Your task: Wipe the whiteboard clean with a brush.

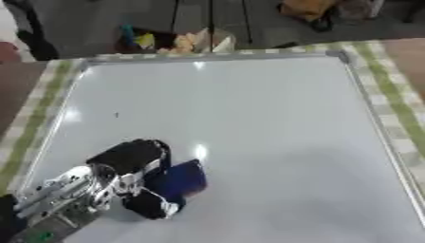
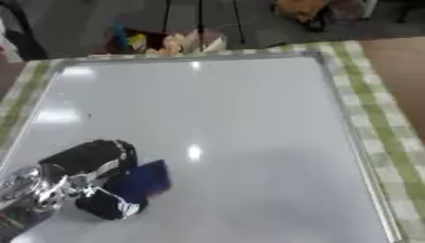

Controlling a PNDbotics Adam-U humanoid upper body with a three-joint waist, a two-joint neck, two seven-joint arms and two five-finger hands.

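The whiteboard (image 1: 249, 109) lies flat and fills most of the view, its surface white with only a tiny dark speck (image 1: 116, 114) near its left side. A dark blue brush (image 1: 183, 179) rests on the board at the lower left. My left hand (image 1: 133, 163) comes in from the lower left corner, its fingers and thumb curled round the brush and pressing it to the board. My right hand shows in neither view.
A green-checked cloth (image 1: 398, 109) covers the table around the board's metal frame. Beyond the far edge, a heap of colourful items (image 1: 179, 42) lies on the floor. A dark object (image 1: 21, 28) stands at the upper left.
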